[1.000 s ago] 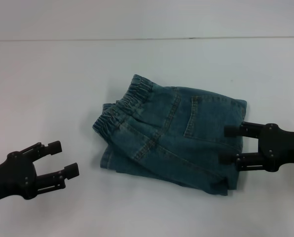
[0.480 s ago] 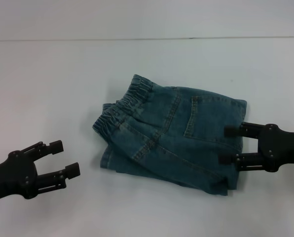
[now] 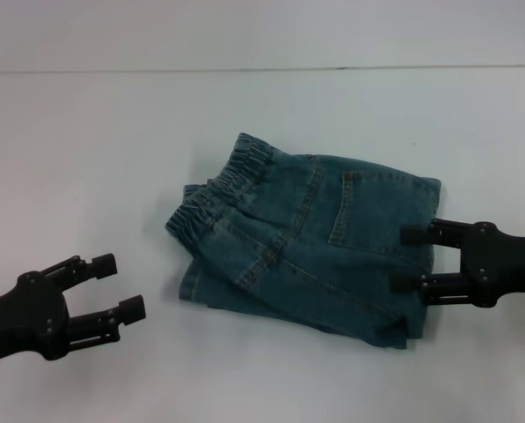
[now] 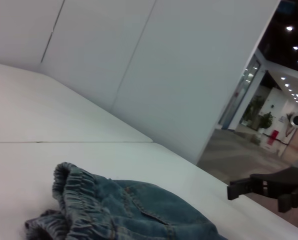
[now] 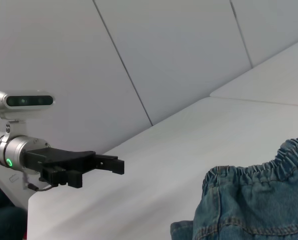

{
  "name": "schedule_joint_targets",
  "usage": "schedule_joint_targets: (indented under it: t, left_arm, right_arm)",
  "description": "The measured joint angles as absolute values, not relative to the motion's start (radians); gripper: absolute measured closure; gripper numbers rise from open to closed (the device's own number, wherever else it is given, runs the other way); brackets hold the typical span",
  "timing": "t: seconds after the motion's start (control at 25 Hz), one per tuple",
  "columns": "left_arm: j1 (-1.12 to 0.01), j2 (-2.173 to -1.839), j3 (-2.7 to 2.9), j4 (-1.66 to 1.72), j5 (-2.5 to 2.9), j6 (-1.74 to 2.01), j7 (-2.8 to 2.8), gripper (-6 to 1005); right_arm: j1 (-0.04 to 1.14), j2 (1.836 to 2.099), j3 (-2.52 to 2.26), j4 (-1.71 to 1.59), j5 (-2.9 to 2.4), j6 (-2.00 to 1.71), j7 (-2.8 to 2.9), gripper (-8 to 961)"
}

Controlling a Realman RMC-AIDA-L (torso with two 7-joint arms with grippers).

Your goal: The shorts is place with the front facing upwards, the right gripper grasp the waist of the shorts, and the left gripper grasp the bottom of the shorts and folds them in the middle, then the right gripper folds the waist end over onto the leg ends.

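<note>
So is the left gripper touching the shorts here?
No, the left gripper is open above the bare table, well clear of the shorts.

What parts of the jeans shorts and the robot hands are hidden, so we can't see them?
- Leg ends: partly hidden in every view, under the top layer of the folded shorts.
- Right gripper: the head view's right edge cuts off its arm.
- Left gripper: the head view's lower left corner cuts off its arm.
- Waist: the right wrist view's right edge cuts off part of it.
</note>
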State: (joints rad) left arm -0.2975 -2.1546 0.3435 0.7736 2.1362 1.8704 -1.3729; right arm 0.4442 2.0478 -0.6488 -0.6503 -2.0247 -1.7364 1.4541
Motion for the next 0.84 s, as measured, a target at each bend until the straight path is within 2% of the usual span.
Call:
schedule_joint_targets:
  t: [0.84]
  left_arm:
    - [-0.297,-2.154,0.345,0.772,2.138,1.878,-1.373,65]
  right_arm:
    - [0.437,2.048,-0.640,-0.649,-2.025,-1.735,1.453,6]
